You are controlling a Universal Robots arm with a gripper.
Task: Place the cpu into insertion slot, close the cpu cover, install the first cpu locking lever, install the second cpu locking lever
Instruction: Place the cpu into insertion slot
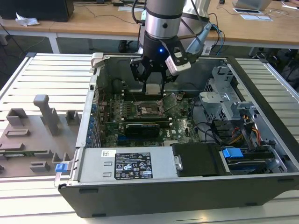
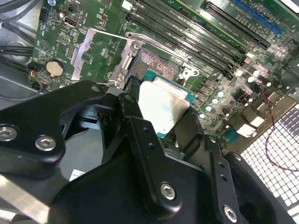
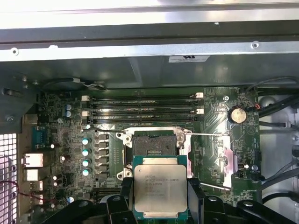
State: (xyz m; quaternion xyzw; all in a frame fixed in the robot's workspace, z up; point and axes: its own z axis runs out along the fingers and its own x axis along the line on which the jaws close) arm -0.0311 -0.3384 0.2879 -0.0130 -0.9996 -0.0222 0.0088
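Case of a computer, exterior view: it lies open on a slatted table. It holds a green board and a long black card just beside the socket. A labelled metal box lies farther from the socket, and a drive cage stands to the exterior view's right of the socket. The gripper hangs over the socket, pinching the cpu, which is above the socket and apart from it. A grey tray carrying grey blocks lies outside the case, well apart from the socket.

Second wrist view: the black fingers clamp the cpu by two opposite edges, with its silver top showing. The socket is empty. The cpu cover is swung back beside the socket, and a coin battery sits just past the cover.

First wrist view: the cpu, held between the fingers, overlaps one edge of the socket, whose bare contacts show. Memory slots run along the socket's opposite edge. The cpu cover lies folded away from the socket, near the coin battery.
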